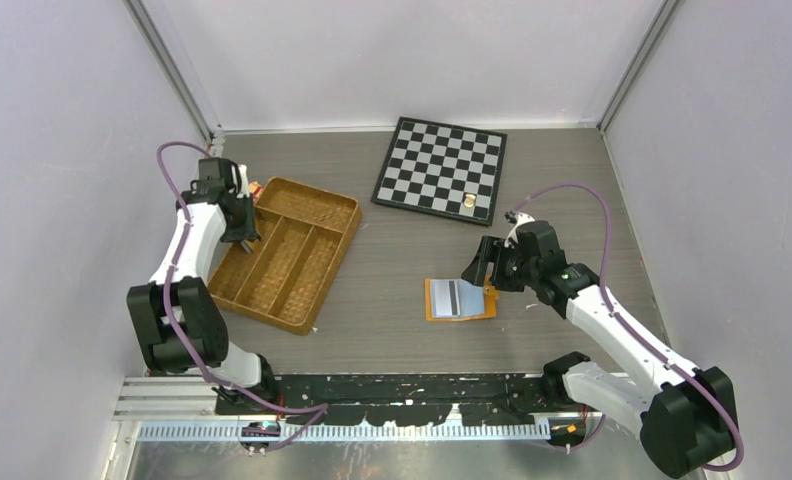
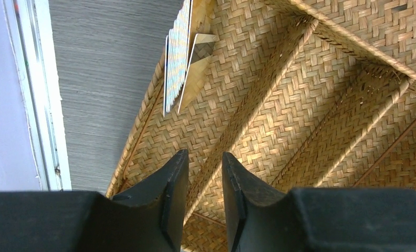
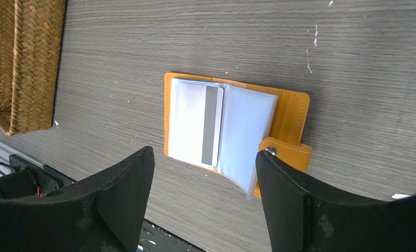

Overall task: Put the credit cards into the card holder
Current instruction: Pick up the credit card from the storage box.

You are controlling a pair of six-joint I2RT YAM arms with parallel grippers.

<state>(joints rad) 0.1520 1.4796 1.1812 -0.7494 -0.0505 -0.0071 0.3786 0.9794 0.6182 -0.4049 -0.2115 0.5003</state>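
Observation:
The orange card holder [image 3: 290, 113] lies open on the table, its clear sleeves fanned up. A silver-grey credit card [image 3: 190, 123] with a dark stripe sits in the left sleeve. My right gripper [image 3: 204, 152] hovers open just above the holder [image 1: 460, 299], nothing between its fingers. A row of several cards [image 2: 174, 58], the nearest one tan, stands on edge against the wall of the woven tray [image 2: 311, 105]. My left gripper [image 2: 205, 153] is over the tray's left compartment, below those cards. Its jaws stand a narrow gap apart with nothing in them.
The brown woven divided tray [image 1: 287, 250] lies at the left. A chessboard [image 1: 440, 168] with one small piece [image 1: 468, 203] lies at the back. A small red-and-tan packet [image 1: 256, 187] sits by the tray's far corner. Walls enclose the table.

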